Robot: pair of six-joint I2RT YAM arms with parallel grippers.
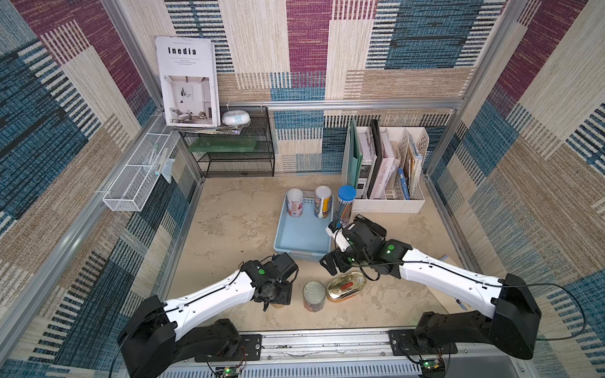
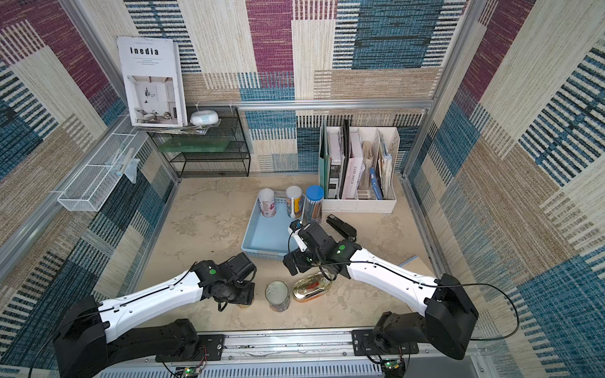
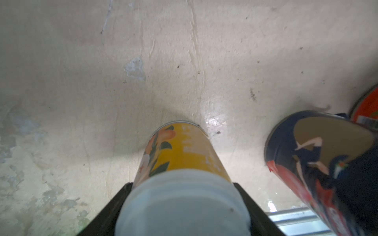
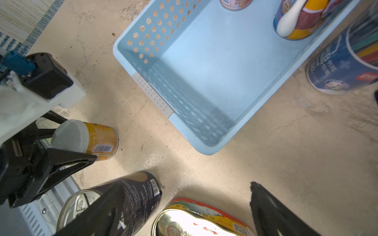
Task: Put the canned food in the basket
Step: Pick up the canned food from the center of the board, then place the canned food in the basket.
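Standing between yellow can [image 3: 184,151] and oval tin [image 1: 346,286]: silver tin [image 1: 313,295].

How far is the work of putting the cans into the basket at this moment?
Done: the pink-labelled white-lidded can and the orange-yellow white-lidded can stand in the light blue perforated plastic basket. In hand: the left gripper flanks the short yellow can, on the table. Left: the silver pull-tab tin and, under the open right gripper, the flat oval gold tin.
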